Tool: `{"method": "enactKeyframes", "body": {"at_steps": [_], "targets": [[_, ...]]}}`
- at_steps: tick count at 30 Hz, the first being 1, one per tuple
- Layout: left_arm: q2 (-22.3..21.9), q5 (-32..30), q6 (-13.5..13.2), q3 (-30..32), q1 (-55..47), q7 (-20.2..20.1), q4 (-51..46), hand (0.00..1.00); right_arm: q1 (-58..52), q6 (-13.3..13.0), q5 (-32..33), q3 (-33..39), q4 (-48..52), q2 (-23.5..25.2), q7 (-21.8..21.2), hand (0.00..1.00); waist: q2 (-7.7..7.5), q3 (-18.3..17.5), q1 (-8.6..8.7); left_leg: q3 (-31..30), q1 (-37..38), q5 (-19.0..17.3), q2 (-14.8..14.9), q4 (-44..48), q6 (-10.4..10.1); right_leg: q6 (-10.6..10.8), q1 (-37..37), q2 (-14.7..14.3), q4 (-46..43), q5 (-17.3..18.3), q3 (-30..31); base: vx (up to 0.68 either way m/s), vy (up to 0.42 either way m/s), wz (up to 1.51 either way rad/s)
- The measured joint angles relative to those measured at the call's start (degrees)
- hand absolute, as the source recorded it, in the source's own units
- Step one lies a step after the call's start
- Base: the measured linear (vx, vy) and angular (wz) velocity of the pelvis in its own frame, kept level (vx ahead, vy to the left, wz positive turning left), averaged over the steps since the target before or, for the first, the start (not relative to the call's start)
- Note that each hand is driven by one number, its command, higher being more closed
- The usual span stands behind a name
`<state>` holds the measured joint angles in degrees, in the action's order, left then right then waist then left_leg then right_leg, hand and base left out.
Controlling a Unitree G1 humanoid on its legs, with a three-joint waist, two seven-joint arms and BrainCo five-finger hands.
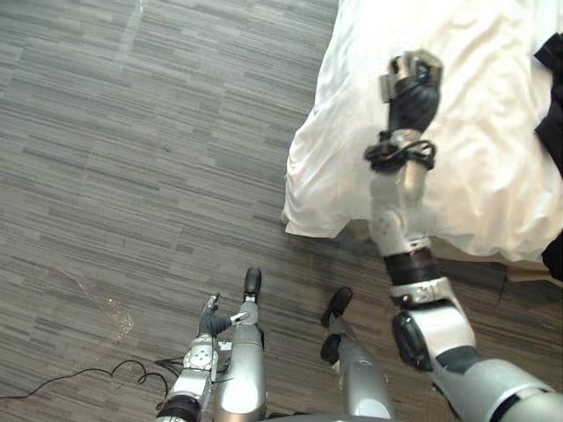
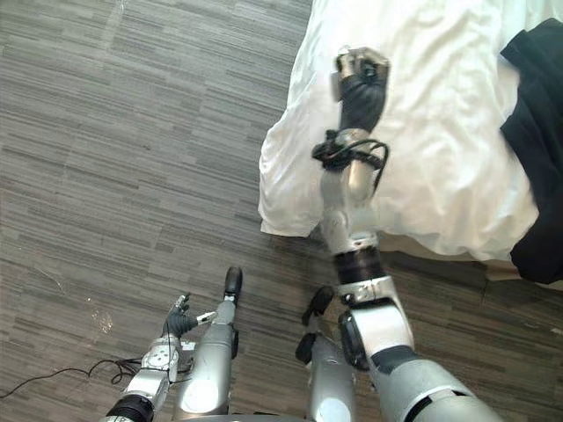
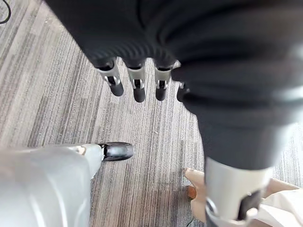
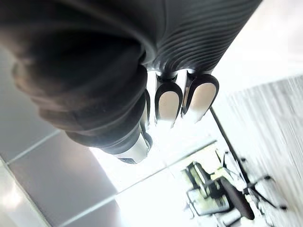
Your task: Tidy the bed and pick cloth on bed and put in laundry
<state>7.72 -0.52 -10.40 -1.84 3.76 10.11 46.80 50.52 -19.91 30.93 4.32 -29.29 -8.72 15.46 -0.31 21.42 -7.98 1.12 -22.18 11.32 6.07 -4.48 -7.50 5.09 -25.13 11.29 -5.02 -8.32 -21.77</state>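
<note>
Right eye view: crumpled black cloth (image 2: 538, 158) lies on the white-sheeted bed (image 2: 440, 193) at 3 o'clock, running out of frame, and neither hand touches it. Right hand (image 2: 361, 79) is raised over the bed at 1 o'clock, well apart from the cloth, with its fingers curled inward and nothing held. Left hand (image 2: 179, 321) hangs at 7 o'clock above the grey wood-grain plank floor (image 2: 132, 132), its fingers relaxed, nearly straight and empty.

Bare floor (image 1: 132, 176) left, bed (image 1: 352, 167) blocking right
</note>
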Motion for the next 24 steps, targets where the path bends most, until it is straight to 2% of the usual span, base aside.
{"method": "enactKeyframes", "body": {"at_steps": [2,3,4,7,9,11,13,15,17,18,19,20,21,23,24], "targets": [[-0.2,0.0,0.0,0.2,0.5,0.1,0.0,0.0,-1.0,0.5,-0.1,1.5,-5.5,-1.3,1.2,1.0,1.52,0.7,0.11,1.1,-0.2,0.0,-0.5,0.0,0.0,0.0,-1.1,0.4,-0.1,-0.3,1.5,-0.03,-0.018,-0.24],[-0.4,0.1,-0.1,0.2,1.1,0.2,0.2,0.0,-2.5,0.1,-0.2,2.6,-7.1,-2.1,0.9,1.0,2.63,1.3,0.43,1.5,-0.4,0.0,-0.7,0.0,0.0,-0.1,-1.5,0.6,0.0,-0.4,1.8,-0.04,-0.014,-0.17],[-0.4,0.1,-0.1,0.2,1.6,0.4,0.8,0.0,-3.4,-0.6,-1.1,2.5,-6.0,-2.4,0.4,1.0,3.05,1.3,1.08,2.0,-0.9,0.0,-0.9,0.0,0.0,0.1,-2.3,0.7,0.0,-0.7,2.4,-0.04,-0.019,-0.19],[-0.6,0.1,-0.1,0.3,3.0,0.4,1.1,0.0,-4.8,-1.2,-1.4,2.9,-6.2,-2.9,-0.2,1.0,3.07,1.4,1.62,3.0,-1.0,-0.4,-0.9,0.1,0.4,0.1,-2.9,0.6,0.2,-1.0,3.4,-0.03,-0.036,-0.14],[-0.6,0.1,0.0,0.8,3.1,0.4,0.3,0.0,-9.1,-2.3,-1.2,4.8,-4.7,-2.1,-1.6,1.0,2.95,1.3,2.68,3.2,-1.0,-0.9,-1.0,0.7,0.7,0.2,-2.3,0.7,0.2,-0.9,3.0,-0.01,-0.024,0.09],[-0.7,0.2,0.1,2.4,1.6,0.3,-2.9,0.0,-15.2,-2.0,0.1,8.0,-2.0,-1.0,-1.9,1.0,2.13,1.3,2.84,3.7,-1.0,-1.7,-0.9,1.8,1.7,0.3,-1.9,0.9,0.3,-0.8,3.2,0.0,0.0,0.0],[-1.1,0.3,0.0,3.8,0.1,0.3,-5.3,0.0,-24.1,0.8,3.0,14.4,-2.5,-0.1,-1.6,1.0,1.62,1.2,2.82,4.2,-0.9,-2.3,-0.8,2.9,2.6,0.4,-1.3,1.1,0.3,-0.5,3.1,0.02,-0.029,-0.03],[-2.5,0.9,0.1,5.1,-1.5,0.0,-5.8,0.0,-36.6,3.5,5.8,20.2,-4.1,2.2,-0.5,1.0,1.26,1.1,3.09,5.6,0.1,-3.7,-0.7,3.3,2.5,0.3,-0.9,1.0,0.2,0.0,3.9,0.07,-0.022,-0.31],[-3.6,0.9,0.6,6.9,-4.1,-0.1,-5.7,0.0,-45.5,4.8,7.0,22.4,-4.0,5.0,-0.5,1.0,0.34,0.7,4.95,8.3,2.2,-5.0,-0.1,3.3,2.5,0.3,-0.4,0.5,0.3,0.5,5.8,0.1,-0.036,-0.72],[-4.3,1.0,1.2,7.5,-5.9,-0.2,-5.7,0.0,-50.7,5.1,6.8,22.9,-4.0,6.4,-0.5,0.0,-0.41,0.0,6.24,10.7,4.4,-6.4,0.8,3.8,2.2,0.0,0.6,-0.3,0.4,1.1,6.9,0.15,-0.063,-1.07],[-4.7,0.9,1.3,7.9,-7.8,-0.3,-5.5,0.0,-55.3,5.3,6.7,22.6,-3.9,7.6,-0.6,0.0,-1.62,-1.2,7.48,13.4,6.8,-8.3,2.0,5.3,1.7,-0.2,2.2,-1.2,0.8,1.3,8.1,0.16,-0.066,-1.16],[-4.7,0.8,1.4,8.4,-8.3,-0.6,-4.8,0.0,-57.5,5.4,6.6,22.5,-3.6,8.2,-0.6,0.0,-1.95,-2.3,7.61,14.7,7.9,-9.3,2.8,6.0,1.3,-0.2,2.9,-1.6,1.0,1.3,8.7,0.21,-0.092,-1.26],[-5.4,0.7,1.5,8.6,-9.0,-1.5,-3.4,0.0,-61.5,5.6,6.1,22.3,-3.5,8.6,-0.6,0.0,-2.34,-4.9,7.71,17.2,10.0,-11.0,4.3,7.4,0.4,-0.2,4.3,-3.3,1.3,1.3,10.2,0.14,-0.065,-1.06],[-6.9,-0.4,1.5,8.6,-10.3,-2.6,-1.5,0.0,-66.0,6.8,3.3,21.3,-3.6,8.7,-1.2,0.0,-2.09,-9.1,9.02,21.5,15.4,-13.9,7.2,9.1,-1.4,-0.7,7.0,-6.6,1.0,2.3,13.7,0.23,-0.088,-1.19],[-7.1,-0.6,1.6,8.6,-10.4,-2.6,-1.0,0.0,-66.1,7.0,2.6,21.1,-3.7,8.8,-1.6,0.0,-2.02,-9.5,9.05,22.4,16.9,-14.6,7.8,9.5,-1.9,-0.6,7.6,-7.4,0.7,2.4,14.7,0.25,-0.082,-1.14]]}}
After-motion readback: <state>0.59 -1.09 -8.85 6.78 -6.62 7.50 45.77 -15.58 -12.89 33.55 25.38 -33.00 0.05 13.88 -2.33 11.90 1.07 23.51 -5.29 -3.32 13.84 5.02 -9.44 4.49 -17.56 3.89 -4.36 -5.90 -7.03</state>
